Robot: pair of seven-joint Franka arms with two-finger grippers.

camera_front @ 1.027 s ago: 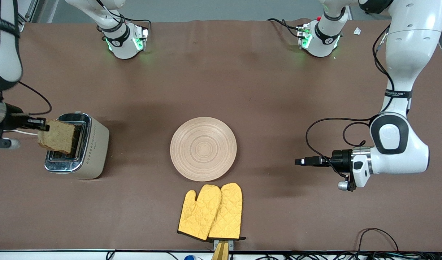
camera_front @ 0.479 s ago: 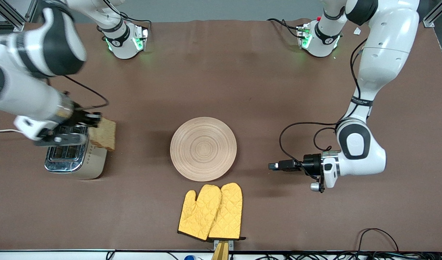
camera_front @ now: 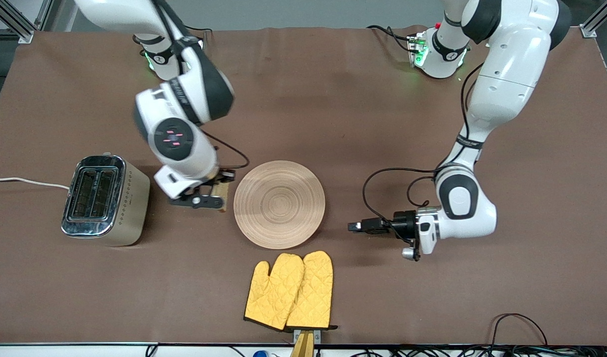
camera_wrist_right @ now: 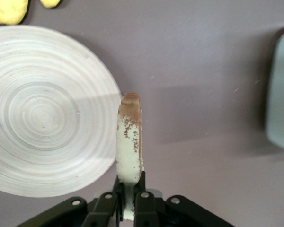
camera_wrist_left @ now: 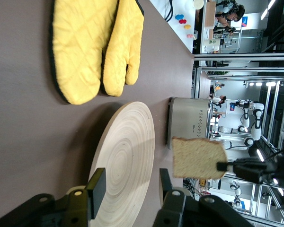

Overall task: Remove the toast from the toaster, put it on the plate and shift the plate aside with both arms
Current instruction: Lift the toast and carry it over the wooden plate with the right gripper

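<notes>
The plate (camera_front: pixel 279 204) lies flat mid-table; it also shows in the left wrist view (camera_wrist_left: pixel 128 161) and the right wrist view (camera_wrist_right: pixel 42 109). My right gripper (camera_front: pixel 217 187) is shut on the toast (camera_front: pixel 222 194) and holds it upright on edge, just off the plate's rim toward the right arm's end. The right wrist view shows the toast (camera_wrist_right: pixel 130 142) edge-on in the shut gripper (camera_wrist_right: pixel 130 191). The left wrist view shows it too (camera_wrist_left: pixel 199 157). My left gripper (camera_front: pixel 353 226) is open and empty, low, pointing at the plate from the left arm's end (camera_wrist_left: pixel 131 183).
A silver toaster (camera_front: pixel 104 199) with empty slots stands toward the right arm's end, its white cord trailing off the table. Two yellow oven mitts (camera_front: pixel 291 291) lie nearer the front camera than the plate. Black cables hang off the left arm.
My right arm has carried the toast from over the toaster to beside the plate's rim. My left gripper has moved in toward the plate.
</notes>
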